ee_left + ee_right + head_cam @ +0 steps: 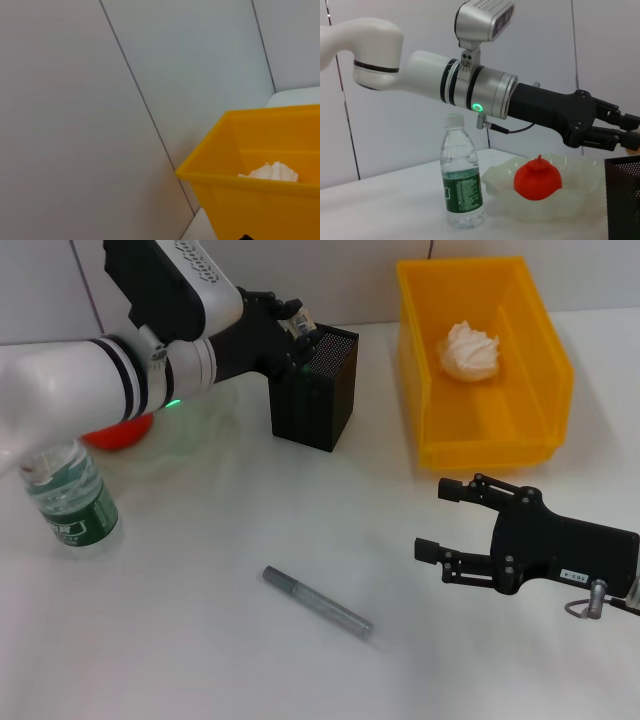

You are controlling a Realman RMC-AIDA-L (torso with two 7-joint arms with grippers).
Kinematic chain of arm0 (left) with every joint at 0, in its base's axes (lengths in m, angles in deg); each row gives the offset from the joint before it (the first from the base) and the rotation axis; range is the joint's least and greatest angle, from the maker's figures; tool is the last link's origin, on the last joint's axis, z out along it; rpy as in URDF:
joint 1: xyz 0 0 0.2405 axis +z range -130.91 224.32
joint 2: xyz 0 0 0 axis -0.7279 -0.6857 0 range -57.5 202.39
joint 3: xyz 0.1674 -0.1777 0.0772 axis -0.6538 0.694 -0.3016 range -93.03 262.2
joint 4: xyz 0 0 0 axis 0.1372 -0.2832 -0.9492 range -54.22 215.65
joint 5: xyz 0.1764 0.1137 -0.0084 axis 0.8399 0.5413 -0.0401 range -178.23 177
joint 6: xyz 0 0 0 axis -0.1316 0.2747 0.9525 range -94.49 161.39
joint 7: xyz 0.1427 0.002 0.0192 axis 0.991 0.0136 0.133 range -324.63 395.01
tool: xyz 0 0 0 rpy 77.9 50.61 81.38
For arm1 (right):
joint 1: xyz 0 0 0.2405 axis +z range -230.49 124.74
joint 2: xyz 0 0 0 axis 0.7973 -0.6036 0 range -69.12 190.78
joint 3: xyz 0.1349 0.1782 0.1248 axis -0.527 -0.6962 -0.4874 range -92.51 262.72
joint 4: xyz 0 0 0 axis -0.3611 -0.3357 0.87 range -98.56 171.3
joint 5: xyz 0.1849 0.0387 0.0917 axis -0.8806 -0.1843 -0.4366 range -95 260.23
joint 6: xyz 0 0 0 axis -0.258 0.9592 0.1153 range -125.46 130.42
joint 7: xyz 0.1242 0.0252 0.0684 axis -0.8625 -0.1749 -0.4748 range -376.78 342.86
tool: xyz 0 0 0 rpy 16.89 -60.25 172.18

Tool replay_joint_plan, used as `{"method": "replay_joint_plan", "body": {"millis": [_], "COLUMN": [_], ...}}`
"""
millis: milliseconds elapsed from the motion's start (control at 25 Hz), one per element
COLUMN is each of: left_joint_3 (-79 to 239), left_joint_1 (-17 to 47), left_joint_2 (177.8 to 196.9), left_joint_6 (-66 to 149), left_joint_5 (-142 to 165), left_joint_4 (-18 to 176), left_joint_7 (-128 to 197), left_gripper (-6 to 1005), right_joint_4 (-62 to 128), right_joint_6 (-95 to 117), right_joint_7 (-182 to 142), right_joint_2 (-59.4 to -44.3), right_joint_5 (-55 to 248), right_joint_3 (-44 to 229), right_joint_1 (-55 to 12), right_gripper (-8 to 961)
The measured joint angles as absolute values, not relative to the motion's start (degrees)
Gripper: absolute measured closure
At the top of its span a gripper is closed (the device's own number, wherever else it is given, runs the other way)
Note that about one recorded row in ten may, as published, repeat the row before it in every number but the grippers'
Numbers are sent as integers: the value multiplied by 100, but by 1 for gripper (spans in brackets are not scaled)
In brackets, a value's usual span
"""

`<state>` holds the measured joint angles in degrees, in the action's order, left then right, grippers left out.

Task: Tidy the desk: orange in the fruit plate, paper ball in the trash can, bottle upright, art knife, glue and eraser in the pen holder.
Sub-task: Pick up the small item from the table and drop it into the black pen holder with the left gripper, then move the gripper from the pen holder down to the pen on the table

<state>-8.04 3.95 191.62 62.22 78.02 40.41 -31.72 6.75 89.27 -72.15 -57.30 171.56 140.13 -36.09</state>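
Observation:
My left gripper hovers over the rim of the black mesh pen holder, shut on a small tan block, the eraser. The orange lies in the pale green fruit plate; in the head view my left arm half hides the orange. The bottle stands upright at the left. The paper ball rests inside the yellow trash can. A slim grey art knife lies flat on the table. My right gripper hangs open at the right, holding nothing. The glue is out of view.
The white table meets a pale panelled wall at the back. The trash can stands right of the pen holder, with a gap between them. The bottle stands beside the plate's rim.

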Motion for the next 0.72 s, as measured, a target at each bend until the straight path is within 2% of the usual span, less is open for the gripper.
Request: {"method": "replay_joint_plan", "body": {"millis": [600, 720], "left_joint_3": [-1079, -1078], "left_joint_1": [431, 486], "left_joint_2": [19162, 19162], "left_joint_6": [6233, 6248], "left_joint_5": [7576, 7505], "left_joint_4": [4020, 3943], "left_joint_7": [-3121, -3127], "left_gripper": [537, 380], "right_joint_4": [689, 690], "right_joint_6": [8941, 9018], "right_joint_7": [-7215, -7241], "right_joint_2": [-5739, -5738], "right_joint_5": [17156, 17156], "right_joint_3": [14021, 13968], "right_joint_1": [-3628, -3641], "right_gripper": [120, 120]}}
